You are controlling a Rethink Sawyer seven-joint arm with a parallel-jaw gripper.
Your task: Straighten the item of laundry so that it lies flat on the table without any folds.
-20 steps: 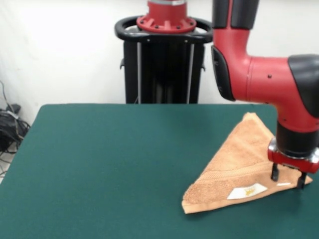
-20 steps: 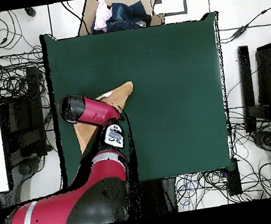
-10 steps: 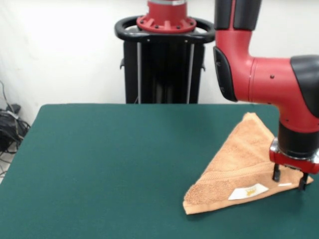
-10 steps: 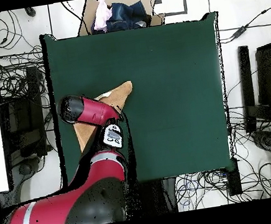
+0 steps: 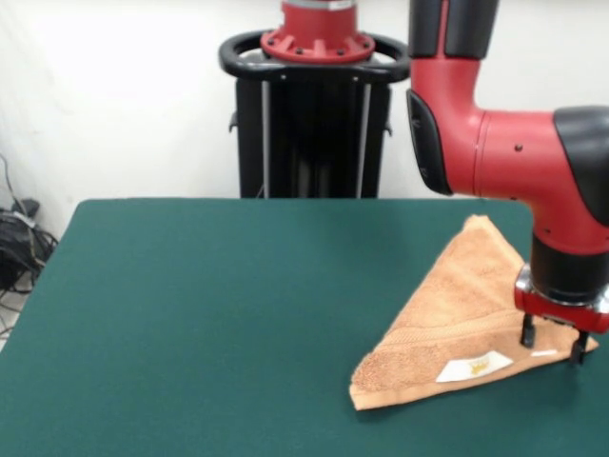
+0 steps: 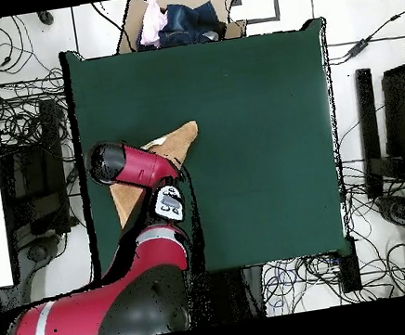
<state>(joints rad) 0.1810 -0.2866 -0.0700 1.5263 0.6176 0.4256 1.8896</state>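
Observation:
The item of laundry [image 5: 457,309] is a peach-orange towel folded into a triangle, lying on the right side of the dark green table [image 5: 209,314]. A white label [image 5: 473,366] shows near its front edge. My gripper [image 5: 552,343] stands at the towel's right corner with both black fingertips [image 5: 525,335] spread apart and down on or just above the cloth. From overhead, the arm covers most of the towel [image 6: 179,143], which sits near the table's [image 6: 257,129] left edge; the gripper itself is hidden there.
A cardboard box [image 6: 186,16] with clothes stands beyond the table's far edge in the overhead view. Cables lie on the floor around the table. The towel's right corner is close to the table's edge.
The gripper and the towel have shifted very slightly to the right since a second ago. Nothing else has visibly changed.

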